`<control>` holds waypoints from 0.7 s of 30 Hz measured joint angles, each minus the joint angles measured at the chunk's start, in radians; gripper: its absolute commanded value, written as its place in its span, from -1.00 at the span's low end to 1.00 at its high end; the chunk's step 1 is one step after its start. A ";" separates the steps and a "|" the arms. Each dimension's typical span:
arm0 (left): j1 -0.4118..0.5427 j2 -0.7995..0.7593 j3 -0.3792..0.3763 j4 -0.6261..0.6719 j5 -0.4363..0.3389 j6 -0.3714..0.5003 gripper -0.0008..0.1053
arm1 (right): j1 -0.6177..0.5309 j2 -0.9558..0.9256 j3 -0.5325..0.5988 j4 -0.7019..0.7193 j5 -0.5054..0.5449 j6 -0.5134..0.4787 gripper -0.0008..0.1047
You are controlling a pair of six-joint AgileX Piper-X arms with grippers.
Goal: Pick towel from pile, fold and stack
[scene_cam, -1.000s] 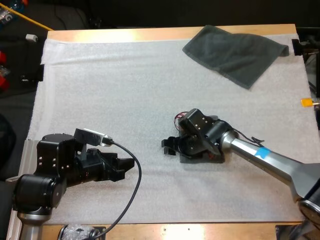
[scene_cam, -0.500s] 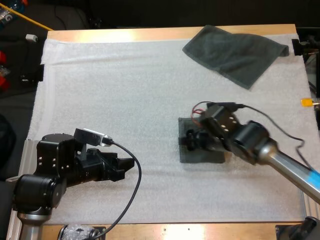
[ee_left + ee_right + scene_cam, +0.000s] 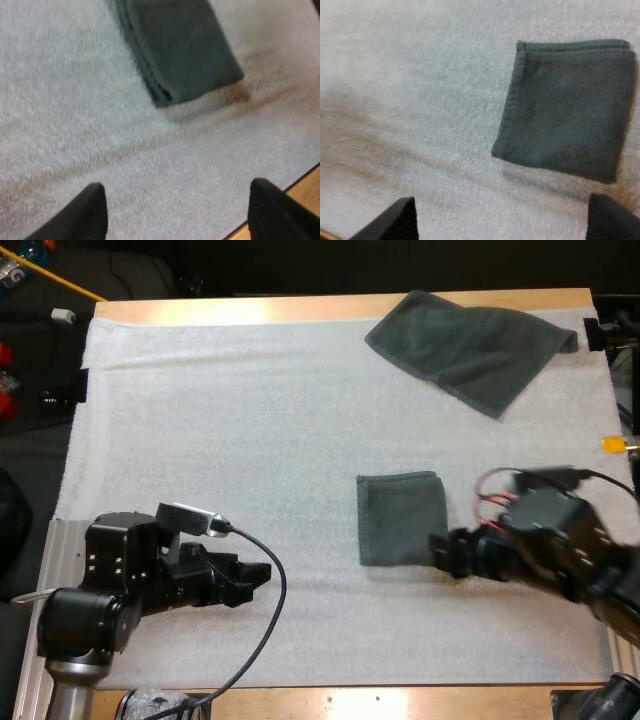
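Note:
A folded dark grey-green towel (image 3: 402, 517) lies flat as a small square at the middle of the white mat (image 3: 220, 430). A second towel (image 3: 470, 345) lies loosely spread at the far right corner. My right gripper (image 3: 443, 552) hovers just off the folded towel's near right corner, and in the right wrist view its fingers (image 3: 395, 220) stand wide apart with the folded towel (image 3: 570, 110) beyond them. My left gripper (image 3: 258, 574) hovers high over the mat at the near left, open, its fingers (image 3: 92, 210) apart and short of the folded towel (image 3: 175, 50).
The wooden table edge (image 3: 400, 702) runs along the near side, close to both arms. The mat between the two towels and along the left side is bare.
My right arm has pulled back off the folded towel towards the near right, leaving the square uncovered on the mat. My left arm has barely shifted.

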 measured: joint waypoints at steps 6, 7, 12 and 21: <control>0.000 0.004 0.021 -0.096 0.000 -0.004 0.27 | 0.000 -0.109 0.000 0.081 0.091 0.000 0.29; 0.000 0.008 0.021 -0.121 0.000 -0.012 0.34 | 0.000 -0.120 0.000 0.091 0.108 0.000 0.29; -0.005 0.090 0.021 -0.248 0.010 -0.061 0.36 | 0.000 -0.129 0.000 0.129 0.132 0.000 0.29; -0.180 0.373 0.021 -0.454 0.000 -0.174 0.36 | 0.000 -0.124 0.000 0.133 0.133 0.000 0.29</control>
